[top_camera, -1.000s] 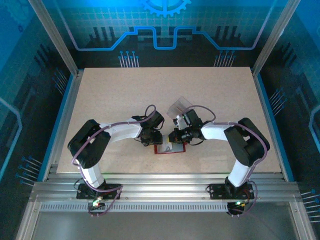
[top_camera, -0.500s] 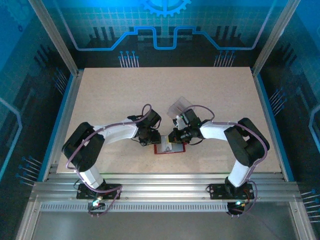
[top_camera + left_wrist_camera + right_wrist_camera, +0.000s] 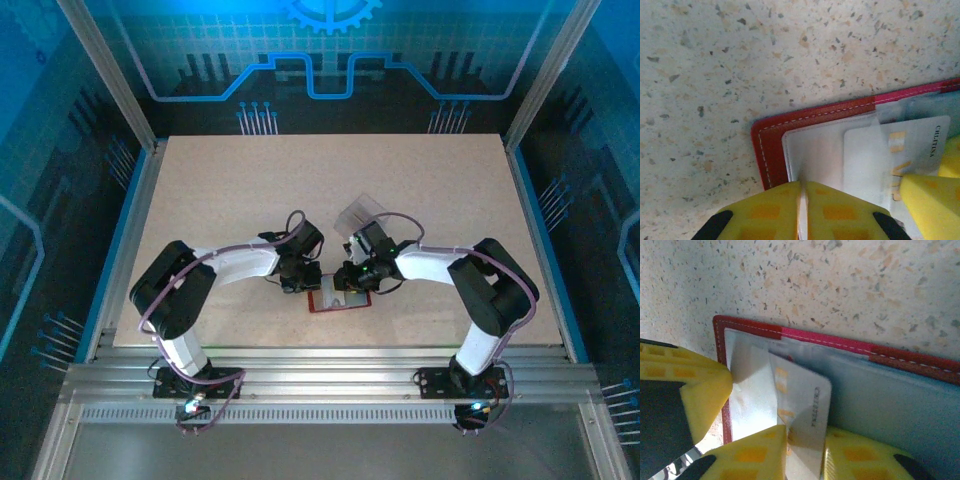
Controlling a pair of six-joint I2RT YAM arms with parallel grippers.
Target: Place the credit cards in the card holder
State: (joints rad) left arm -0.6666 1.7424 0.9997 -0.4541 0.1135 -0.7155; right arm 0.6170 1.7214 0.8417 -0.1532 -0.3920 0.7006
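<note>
Card holder [image 3: 341, 304] open, flat on table [image 3: 230, 190], near-centre between the arms. Left gripper [image 3: 802, 212]: pads clenched on a thin pale pocket edge at the holder's left end. Right gripper [image 3: 805, 452]: pale credit card [image 3: 802, 397] stands between the pads, partly under a pocket flap; clamped or loosened, cannot tell. Clear box [image 3: 358, 212] just beyond, farther back
</note>
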